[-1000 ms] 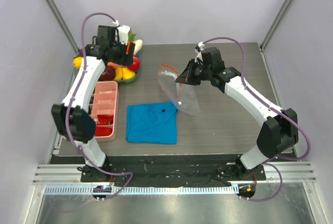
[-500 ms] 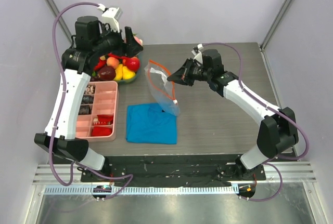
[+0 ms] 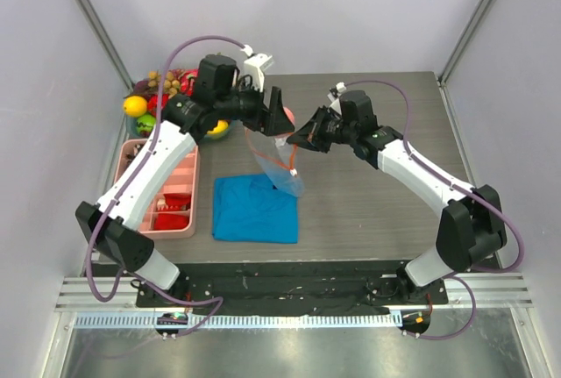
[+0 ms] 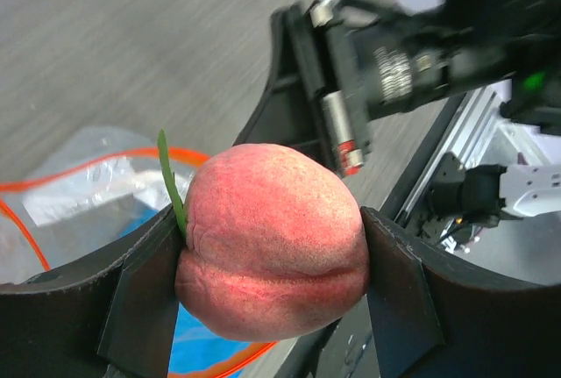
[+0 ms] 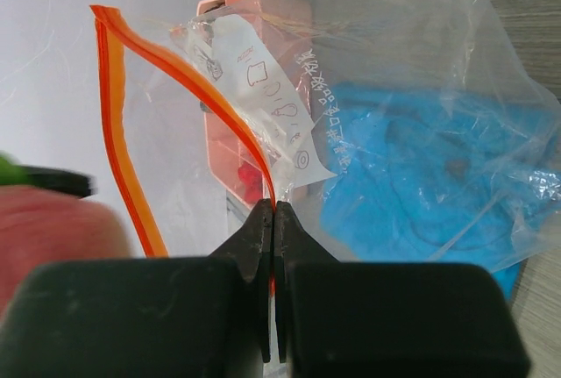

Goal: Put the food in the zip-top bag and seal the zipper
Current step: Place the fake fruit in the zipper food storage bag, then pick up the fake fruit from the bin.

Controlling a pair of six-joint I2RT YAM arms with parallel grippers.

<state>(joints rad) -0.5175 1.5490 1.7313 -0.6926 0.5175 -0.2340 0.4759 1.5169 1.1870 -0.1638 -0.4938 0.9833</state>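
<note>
The loading step is in hand: the left tool (image 3: 277, 115) grips a pink peach (image 4: 272, 238) close over the open mouth of the bag (image 3: 279, 166). The right tool (image 5: 273, 220) holds the bag up above the blue cloth (image 3: 254, 207), clamped on its orange zipper (image 5: 123, 150) edge. Next, I judge, the peach must drop squarely inside the mouth

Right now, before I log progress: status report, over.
Left gripper holding peach at zip-top bag mouth, not in yet. Right gripper pinching zipper, mouth held open. Nothing seen blocking.
</note>
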